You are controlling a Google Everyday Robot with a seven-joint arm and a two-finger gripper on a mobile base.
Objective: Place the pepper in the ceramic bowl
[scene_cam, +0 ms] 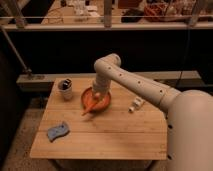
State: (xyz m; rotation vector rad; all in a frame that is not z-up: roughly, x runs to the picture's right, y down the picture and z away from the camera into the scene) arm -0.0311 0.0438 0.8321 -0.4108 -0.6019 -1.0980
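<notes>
The shallow orange-red ceramic bowl (103,101) sits on the wooden table (110,130), left of centre near the back. The slim orange pepper (91,107) is held slanted above the bowl's front-left rim, its pointed tip hanging out over the table. My gripper (99,95) hangs straight down from the white arm, right over the bowl and at the pepper's upper end. The wrist hides the fingers and the bowl's middle.
A small white cup (65,89) with dark contents stands left of the bowl. A blue wavy sponge (58,131) lies at the front left. A small white object (135,105) lies right of the bowl. A rail and dark wall run behind the table.
</notes>
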